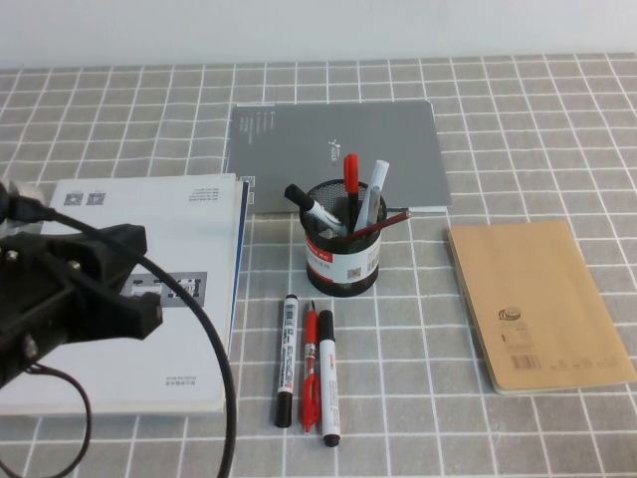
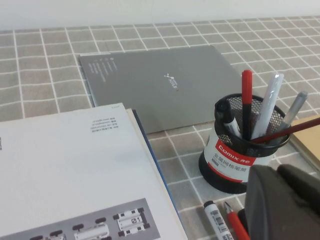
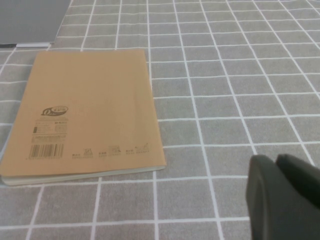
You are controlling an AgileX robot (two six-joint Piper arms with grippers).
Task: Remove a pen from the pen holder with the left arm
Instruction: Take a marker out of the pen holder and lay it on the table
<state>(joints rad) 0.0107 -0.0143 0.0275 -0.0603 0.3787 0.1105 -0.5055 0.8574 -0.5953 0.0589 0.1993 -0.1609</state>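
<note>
The black mesh pen holder (image 1: pixel 343 261) stands mid-table with several pens in it, among them a red pen (image 1: pixel 351 179) and a black-capped marker (image 1: pixel 311 207). In front of it three pens lie side by side on the cloth: a black marker (image 1: pixel 287 358), a red pen (image 1: pixel 310 370) and a second marker (image 1: pixel 327 378). My left gripper (image 1: pixel 147 311) hovers over the white book, left of the holder, shut and empty. The left wrist view shows its jaws pressed together (image 2: pixel 277 172) short of the holder (image 2: pixel 235 160). My right gripper (image 3: pixel 275 160) is shut over bare cloth.
A white closed book (image 1: pixel 149 289) lies at the left under my left arm. A grey book (image 1: pixel 338 149) lies behind the holder. A brown notebook (image 1: pixel 537 299) lies at the right, also seen beside my right gripper (image 3: pixel 85 110). The cloth is a grey check.
</note>
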